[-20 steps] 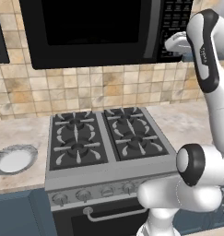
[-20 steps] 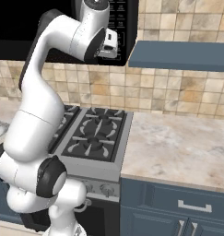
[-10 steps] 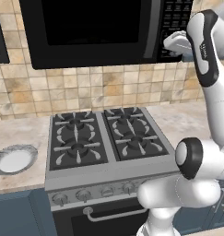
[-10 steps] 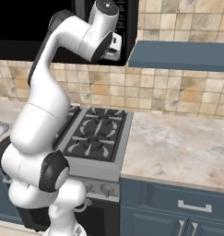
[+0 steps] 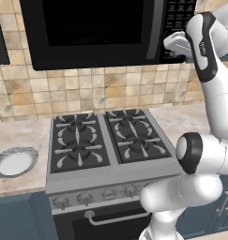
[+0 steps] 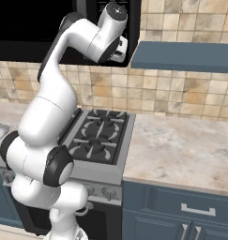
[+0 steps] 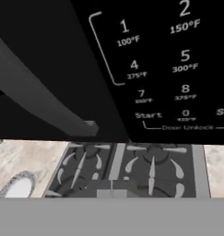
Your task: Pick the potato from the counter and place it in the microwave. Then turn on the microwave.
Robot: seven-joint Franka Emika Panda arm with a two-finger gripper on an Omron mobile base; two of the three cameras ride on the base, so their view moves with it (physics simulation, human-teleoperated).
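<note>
Nearest the base, the gas stove (image 5: 108,140) sits between two stretches of beige counter (image 6: 181,145), with a white plate (image 5: 13,164) lying on the counter off the stove's left side. No potato lies on either stretch; with the microwave (image 5: 101,33) door shut it is presumably inside behind the dark glass, though that cannot be confirmed.

Above the stove, the arm reaches up to the microwave's right end. The tool (image 5: 174,44) is clenched with nothing between its tips, pointed at the keypad (image 5: 178,18) and seemingly just short of it; whether it touches is not clear.

In the hand view the keypad (image 7: 168,69) is very close, with the door handle (image 7: 39,99) running off to the left. The Start button (image 7: 148,115) sits in the bottom row, left of the 0 key, a little above and slightly right of where the tool's axis seems to aim.

Judging by this, the step in hand is switching on: the press calls for a small shift up toward Start, then a straight push in.
</note>
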